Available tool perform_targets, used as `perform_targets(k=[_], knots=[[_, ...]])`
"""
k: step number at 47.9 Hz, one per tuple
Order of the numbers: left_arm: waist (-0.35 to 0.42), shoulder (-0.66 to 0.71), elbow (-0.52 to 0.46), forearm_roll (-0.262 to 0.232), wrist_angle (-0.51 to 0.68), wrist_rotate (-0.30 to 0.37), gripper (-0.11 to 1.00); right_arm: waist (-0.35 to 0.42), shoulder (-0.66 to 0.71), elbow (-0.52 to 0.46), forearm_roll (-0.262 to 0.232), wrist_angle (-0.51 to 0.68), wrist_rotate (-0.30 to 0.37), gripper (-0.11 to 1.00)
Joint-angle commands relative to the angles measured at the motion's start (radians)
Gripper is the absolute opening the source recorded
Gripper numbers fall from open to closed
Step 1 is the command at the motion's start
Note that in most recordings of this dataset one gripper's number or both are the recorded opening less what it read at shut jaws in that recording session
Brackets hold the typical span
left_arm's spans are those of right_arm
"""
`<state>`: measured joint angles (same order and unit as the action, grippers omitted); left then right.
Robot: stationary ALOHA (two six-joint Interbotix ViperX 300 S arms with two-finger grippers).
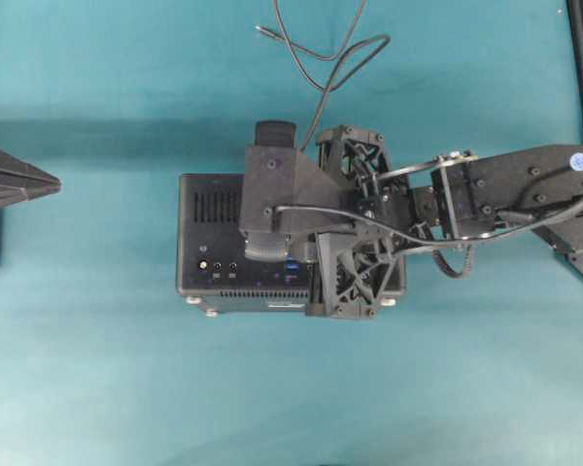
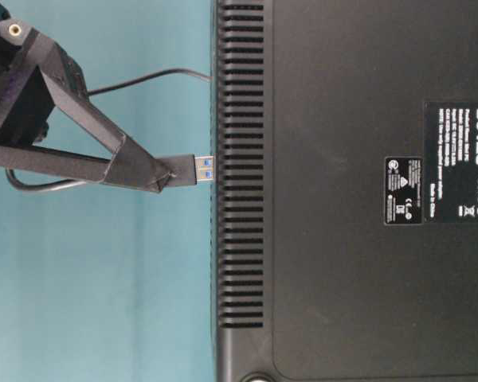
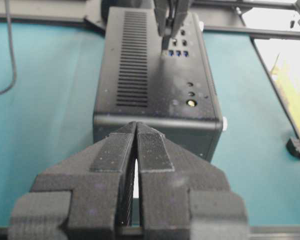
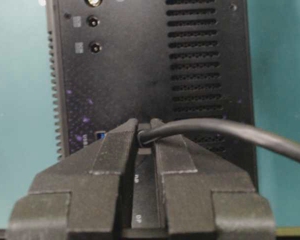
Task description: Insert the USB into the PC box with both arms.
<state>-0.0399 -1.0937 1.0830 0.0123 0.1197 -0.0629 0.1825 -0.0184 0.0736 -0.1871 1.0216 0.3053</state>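
Nearest, in the left wrist view, the left gripper (image 3: 135,150) is clenched on nothing, its fingertips meeting well short of the near end of the PC box (image 3: 155,75), apparently not touching it. The box lies on the teal surface (image 1: 97,369) with its port face turned upward.

Beyond, the right gripper (image 4: 143,131) is clenched on the USB (image 2: 197,168), grasping the plug body where the cable (image 4: 230,131) leaves it. In the table-level view the plug's metal tip with its blue tongue projects past the fingertips toward the box; whether it has entered a port cannot be told there. Its long axis runs perpendicular to the port face, tip toward the box, cable trailing away behind.

Step in hand, by judgement: alignment of the plug over the blue ports (image 3: 178,53). The next move calls for a straight advance along the plug's axis, with no tilt, while the left gripper stays clear of the box.

Farthest, the cable's loose end (image 1: 264,32) lies on the surface behind the box.
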Motion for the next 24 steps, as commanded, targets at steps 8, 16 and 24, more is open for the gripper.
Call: perform_targets(k=[8, 16, 24], knots=[[-0.002, 0.0, -0.012, 0.003, -0.005, 0.0, 0.0, 0.021, -0.011, 0.029, 0.02, -0.021, -0.009, 0.08], [-0.002, -0.002, -0.011, 0.002, -0.006, 0.0, 0.0, 0.015, -0.017, 0.029, 0.017, -0.029, -0.011, 0.08], [-0.002, -0.002, -0.011, 0.003, -0.005, -0.002, 0.0, -0.003, -0.017, 0.028, 0.003, -0.032, -0.012, 0.08]])
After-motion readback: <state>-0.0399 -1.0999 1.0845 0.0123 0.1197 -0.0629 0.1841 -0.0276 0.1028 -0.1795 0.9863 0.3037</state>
